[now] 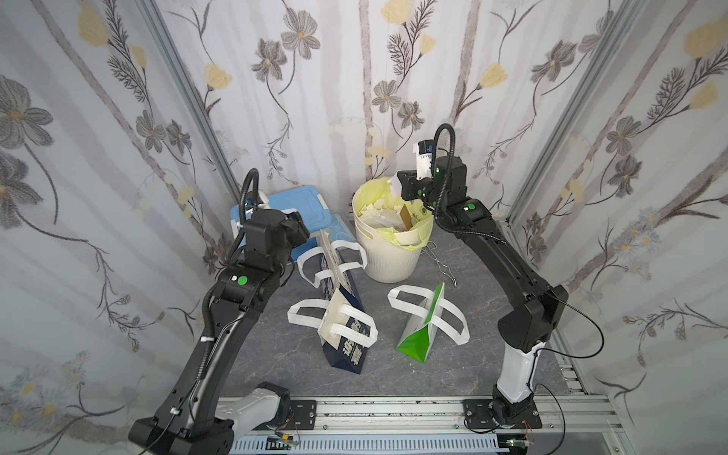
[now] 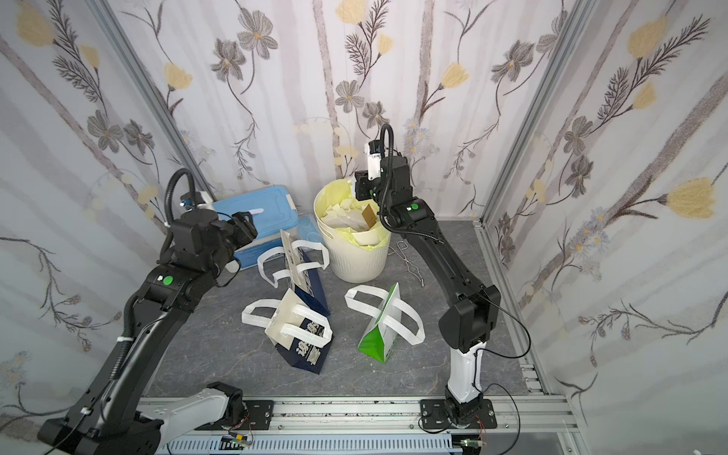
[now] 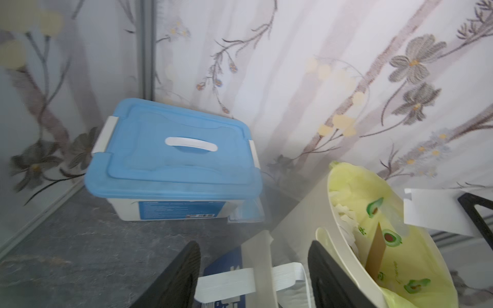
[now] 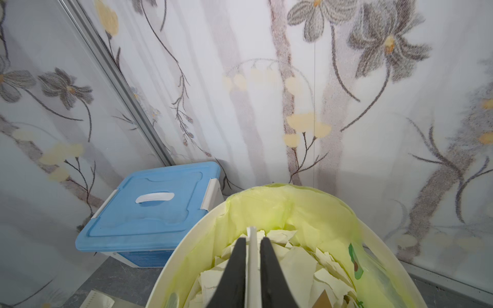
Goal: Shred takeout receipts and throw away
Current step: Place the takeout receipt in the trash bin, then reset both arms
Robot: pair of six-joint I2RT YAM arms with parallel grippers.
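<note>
My right gripper (image 1: 400, 185) hangs over the white bin (image 1: 388, 260), which has a yellow-green liner. Its fingers stand close on either side of a torn white receipt piece (image 4: 252, 266), seen edge-on in the right wrist view. The same piece (image 3: 437, 210) shows as a flat sheet above the bin's rim in the left wrist view. Several torn receipt pieces (image 1: 380, 218) fill the bin, with a brown card among them. My left gripper (image 1: 301, 230) is open and holds nothing. It hovers left of the bin above a navy bag's white handle (image 3: 226, 282).
Two navy bags (image 1: 335, 268) (image 1: 346, 342) and a green-and-white bag (image 1: 419, 335) lie on the grey table in front of the bin. A blue-lidded box (image 1: 291, 205) stands at the back left. A thin wire tool (image 1: 443, 260) lies right of the bin.
</note>
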